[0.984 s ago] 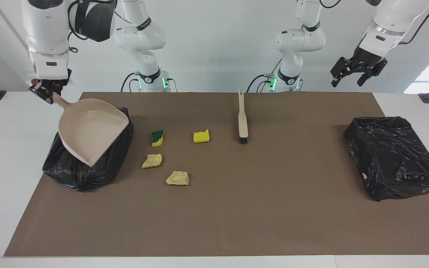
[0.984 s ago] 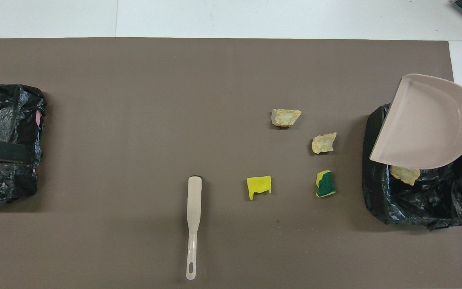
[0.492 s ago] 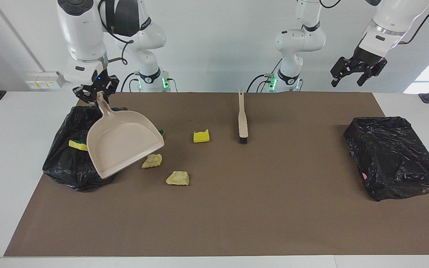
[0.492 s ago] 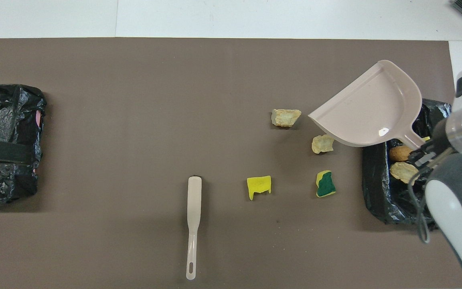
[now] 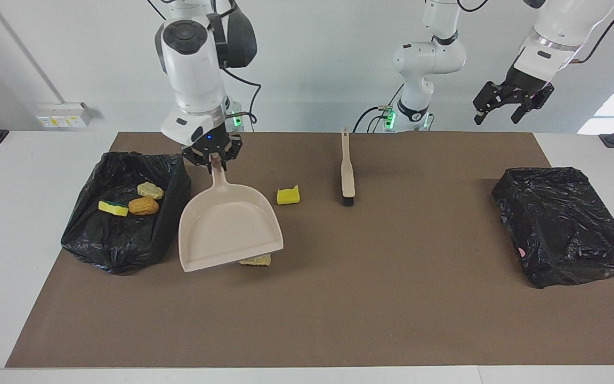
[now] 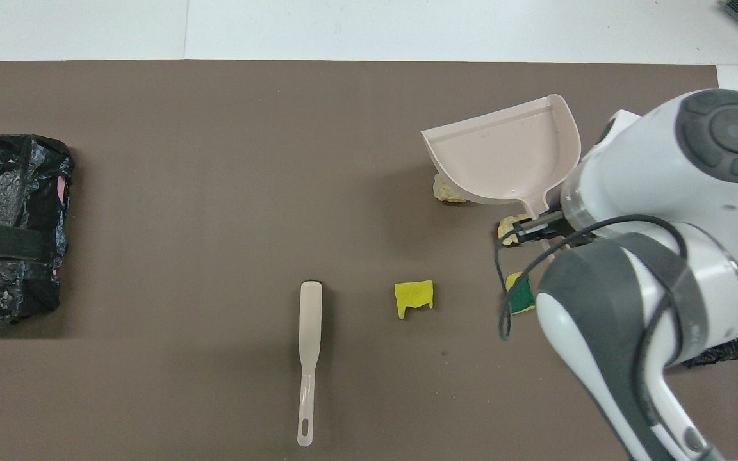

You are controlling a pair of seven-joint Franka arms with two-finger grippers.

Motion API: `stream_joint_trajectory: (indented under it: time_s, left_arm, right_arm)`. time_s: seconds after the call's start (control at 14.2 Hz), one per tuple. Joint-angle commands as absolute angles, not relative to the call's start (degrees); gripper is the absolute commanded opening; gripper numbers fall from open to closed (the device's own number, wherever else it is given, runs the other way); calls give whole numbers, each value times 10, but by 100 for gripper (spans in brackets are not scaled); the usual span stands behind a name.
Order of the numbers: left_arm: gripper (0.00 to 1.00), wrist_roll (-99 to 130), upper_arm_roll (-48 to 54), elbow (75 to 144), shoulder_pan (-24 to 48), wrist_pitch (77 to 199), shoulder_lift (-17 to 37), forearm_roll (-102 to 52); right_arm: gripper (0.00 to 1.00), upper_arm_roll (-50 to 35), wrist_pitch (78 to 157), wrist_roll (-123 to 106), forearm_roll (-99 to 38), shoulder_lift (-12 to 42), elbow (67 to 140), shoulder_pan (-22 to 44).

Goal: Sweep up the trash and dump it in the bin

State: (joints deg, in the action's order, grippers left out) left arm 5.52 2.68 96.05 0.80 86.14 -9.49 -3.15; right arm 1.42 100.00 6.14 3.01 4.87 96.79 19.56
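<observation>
The white worktop [image 5: 30, 224] is covered by a brown mat [image 5: 339, 309], shown whole in the facing view and cropped at its near edge in the overhead view. Two bins lined with black bags stand on the mat. The bin at the right arm's end [image 5: 120, 240] is shown open in the facing view, with three pieces of trash [image 5: 135, 201] inside it: a pale one, an orange-brown one and a yellow one. In the overhead view this bin is almost wholly hidden by the right arm [image 6: 651, 269]. The bin at the left arm's end [image 5: 563, 224] is seen in both views; its contents cannot be told.

The beige dustpan [image 5: 229, 229] is held by its handle in the right pincer [image 5: 212, 156], which is pressed together on it, over the mat beside the open bin. The pan is tilted, its mouth lying away from the robots.

The beige brush [image 5: 347, 170] lies flat near the mat's middle, untouched, its bristles away from the robots.

A yellow sponge piece [image 5: 288, 196] lies between the brush and the dustpan. A pale piece [image 5: 256, 261] shows partly under the pan's lip. A green-and-yellow piece [image 6: 521, 296] and another pale piece [image 6: 508, 227] appear only in the overhead view; in the facing view the pan covers them.

The left pincer [image 5: 504, 106] hangs spread and empty, raised near the left arm's end of the worktop, and waits.
</observation>
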Motion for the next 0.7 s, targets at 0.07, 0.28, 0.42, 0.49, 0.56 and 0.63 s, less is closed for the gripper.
stream_joint_trajectory:
  time_s: [0.07,0.28,0.42,0.49,0.56,0.63]
  left_arm:
    - [100,54,30,952,4,848,-96,-21]
    - [100,54,30,952,4,849,-96,-21]
    - [100,54,30,952,4,849,-96,-21]
    - [100,54,30,952,4,849,-96,-21]
    - [100,54,30,952,4,849,-96,-21]
    - [100,54,30,952,4,849,-96,-21]
  right_arm:
    - [0,13,1041,174,15,119,903,251]
    - [0,11,1079,230,1,175,859,288]
    - [0,11,1088,284,3,227,807,317]
    - [0,11,1109,310,4,254,789,330]
    - [0,11,1122,324,5,275,775,342]
    - [0,11,1137,337,8,296,765,351]
